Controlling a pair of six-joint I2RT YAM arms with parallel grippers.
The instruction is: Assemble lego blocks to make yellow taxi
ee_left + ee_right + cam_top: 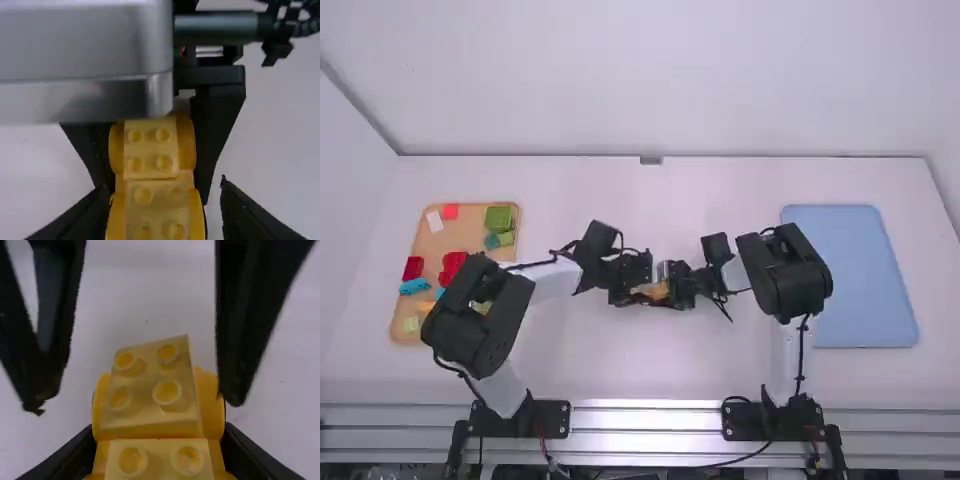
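In the high view, my left gripper [638, 278] and my right gripper [678, 284] face each other closely at mid-table, with a yellow-orange block assembly [655, 291] between them. In the left wrist view my left gripper [165, 188] stands open, its fingers spread around the near part of the assembly [153, 150], with a gap on one side. From the right wrist view, my right gripper [160, 429] is shut on the assembly [151, 390], which has pale yellow studded blocks over orange rounded sides. Its underside is hidden.
At the left, an orange tray [470, 222] holds green, red, blue and white pieces, partly under the left arm. A blue mat [860, 275] lies at the right behind the right arm's elbow.
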